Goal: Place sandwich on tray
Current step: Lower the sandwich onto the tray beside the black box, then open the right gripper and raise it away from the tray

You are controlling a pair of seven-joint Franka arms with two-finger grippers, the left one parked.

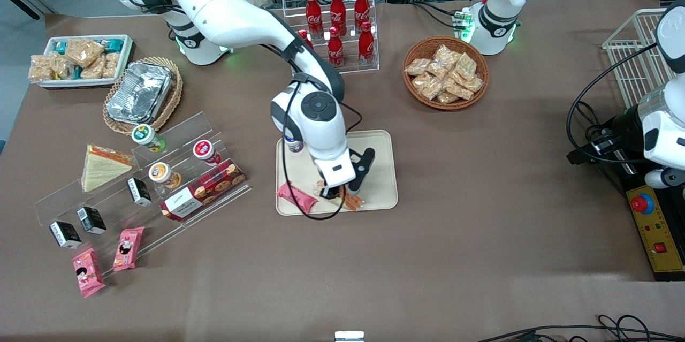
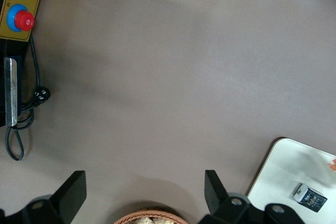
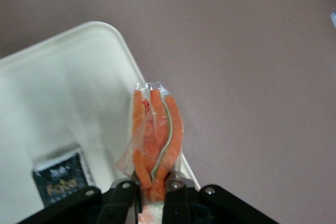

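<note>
My right gripper (image 1: 337, 192) hangs low over the edge of the cream tray (image 1: 386, 171) nearest the front camera. It is shut on the clear-wrapped sandwich (image 1: 354, 202). In the right wrist view the gripper (image 3: 153, 186) pinches one end of the sandwich (image 3: 157, 129), whose orange and white layers with a thin green line show edge-on. The sandwich is held over the rim of the tray (image 3: 63, 87). I cannot tell whether it touches the tray. The parked arm's wrist view shows a corner of the tray (image 2: 291, 163).
On the tray lie a red packet (image 1: 296, 197), a black packet (image 3: 60, 177) and a small cup (image 1: 293, 144) half hidden by the arm. A stepped acrylic shelf (image 1: 176, 133) toward the working arm's end holds another sandwich (image 1: 101, 166), cups and boxes. Cola bottles (image 1: 337, 21) and a snack basket (image 1: 445, 71) stand farther from the camera.
</note>
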